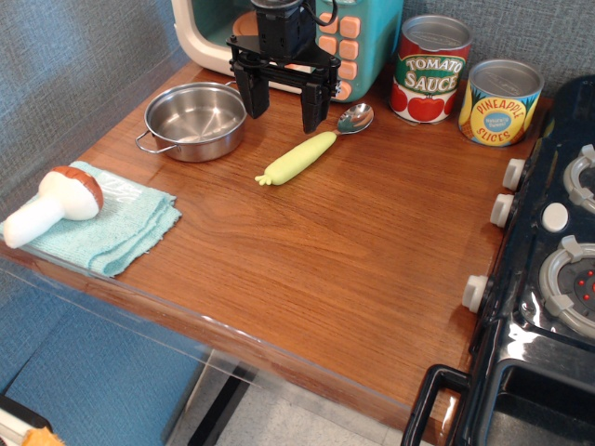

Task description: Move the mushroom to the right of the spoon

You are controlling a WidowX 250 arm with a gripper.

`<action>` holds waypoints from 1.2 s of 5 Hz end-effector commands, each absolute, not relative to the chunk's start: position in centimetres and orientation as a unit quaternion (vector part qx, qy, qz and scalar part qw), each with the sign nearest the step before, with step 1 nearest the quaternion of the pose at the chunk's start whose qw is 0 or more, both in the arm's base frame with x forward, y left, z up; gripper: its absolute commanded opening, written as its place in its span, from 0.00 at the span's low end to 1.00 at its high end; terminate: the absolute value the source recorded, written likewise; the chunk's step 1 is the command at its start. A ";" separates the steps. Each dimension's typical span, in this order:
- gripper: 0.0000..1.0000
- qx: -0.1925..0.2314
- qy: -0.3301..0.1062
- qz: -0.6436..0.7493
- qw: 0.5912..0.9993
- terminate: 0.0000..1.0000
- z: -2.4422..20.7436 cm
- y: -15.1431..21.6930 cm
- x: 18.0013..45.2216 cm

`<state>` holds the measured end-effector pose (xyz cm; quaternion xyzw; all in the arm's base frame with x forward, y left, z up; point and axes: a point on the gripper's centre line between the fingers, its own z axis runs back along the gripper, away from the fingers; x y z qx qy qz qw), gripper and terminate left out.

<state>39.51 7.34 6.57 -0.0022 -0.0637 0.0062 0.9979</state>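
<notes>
I log: mushroom (pixel 54 203), white stem, reddish-brown cap, at left on a light teal cloth (pixel 112 228). Spoon (pixel 311 149), silver bowl, yellow-green handle. Red tomato sauce can (pixel 429 70) and yellow pineapple can (pixel 500 102), upper right. Black gripper (pixel 284 100).

The gripper (pixel 284 100) is all black. It has a boxy block on top, a wide flat crossbar under it, and two thick square fingers (pixel 253 93) with blunt ends. A thin black cable loops beside the block, in front of the toy microwave (pixel 367 37).
</notes>
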 end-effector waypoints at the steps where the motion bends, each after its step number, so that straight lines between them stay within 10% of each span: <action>1: 1.00 -0.002 -0.064 0.006 0.998 0.00 6.6 7.3 39.5; 6: 1.00 0.044 -0.090 0.065 0.993 0.00 9.9 18.7 29.5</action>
